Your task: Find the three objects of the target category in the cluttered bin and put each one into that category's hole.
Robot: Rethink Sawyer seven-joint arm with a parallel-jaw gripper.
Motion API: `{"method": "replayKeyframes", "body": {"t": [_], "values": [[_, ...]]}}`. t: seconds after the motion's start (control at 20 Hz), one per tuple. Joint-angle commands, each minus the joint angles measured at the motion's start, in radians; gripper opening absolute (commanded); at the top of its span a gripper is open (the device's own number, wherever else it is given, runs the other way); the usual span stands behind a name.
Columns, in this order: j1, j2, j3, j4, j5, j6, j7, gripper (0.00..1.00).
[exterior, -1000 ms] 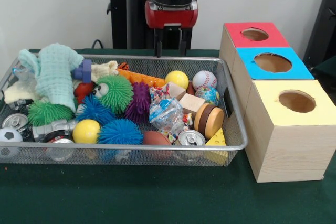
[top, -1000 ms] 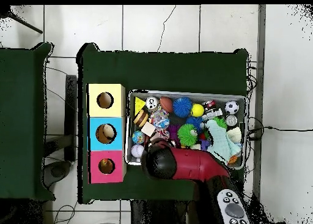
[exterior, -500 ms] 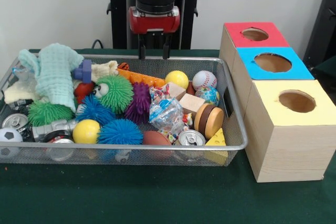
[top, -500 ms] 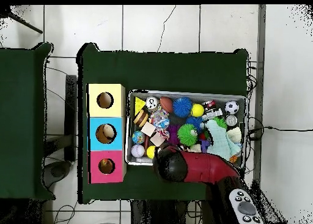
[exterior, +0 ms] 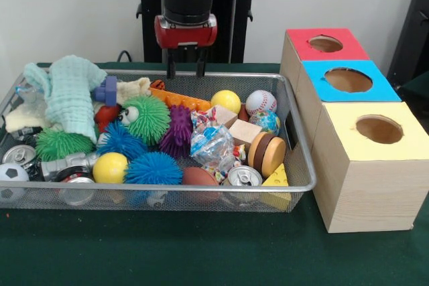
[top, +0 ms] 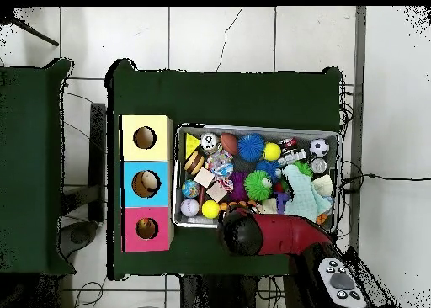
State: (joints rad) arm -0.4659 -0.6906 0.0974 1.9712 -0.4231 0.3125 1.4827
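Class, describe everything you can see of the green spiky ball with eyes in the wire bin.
The green spiky ball is round, covered in soft-looking rubbery bristles, with a googly eye facing the left of the front view. It sits in the wire bin, among the clutter. The purple spiky ball presses against one side, a blue spiky ball lies in front, and the mint cloth is beside it.
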Motion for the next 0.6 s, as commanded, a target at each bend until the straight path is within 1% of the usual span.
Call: {"method": "replayKeyframes", "body": {"t": [0.05,0.3,0.4,0.45,0.6], "values": [[-0.005,0.124,-0.019,-0.012,-0.116,-0.119,0.082,1.00],[-0.032,0.191,-0.037,-0.045,-0.181,-0.152,0.064,1.00],[-0.053,0.199,-0.032,-0.050,-0.201,-0.157,0.054,1.00],[-0.071,0.200,-0.025,-0.047,-0.212,-0.169,0.050,1.00],[-0.155,0.171,0.033,-0.018,-0.237,-0.177,0.015,1.00]]}}
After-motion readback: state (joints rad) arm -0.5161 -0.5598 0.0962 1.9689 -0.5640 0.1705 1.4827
